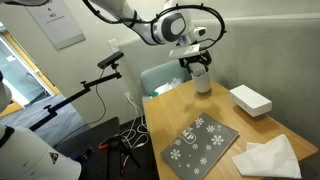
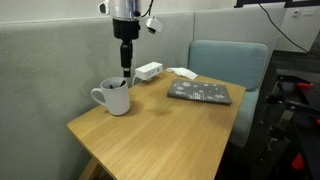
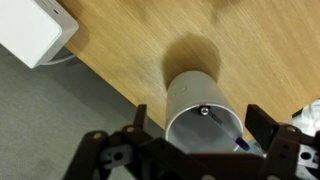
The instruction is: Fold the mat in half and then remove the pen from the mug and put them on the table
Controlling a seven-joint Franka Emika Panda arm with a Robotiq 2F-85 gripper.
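Since the pen (image 3: 236,142) must come out, the black two-fingered claw (image 2: 125,68) hangs open and empty just above the small pale grey-white cylindrical mug (image 2: 115,97). The grey snowflake-patterned fabric mat (image 2: 200,92) lies apart, apparently folded, on the smooth light brown wooden table (image 2: 160,130), which grey padded walls enclose.

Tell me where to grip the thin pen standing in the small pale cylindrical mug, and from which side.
Probably the upper end of the thin pen, from straight above: the wall of the small pale cylindrical mug encloses the rest, so only the top is reachable. The open gripper hangs right over the mug.
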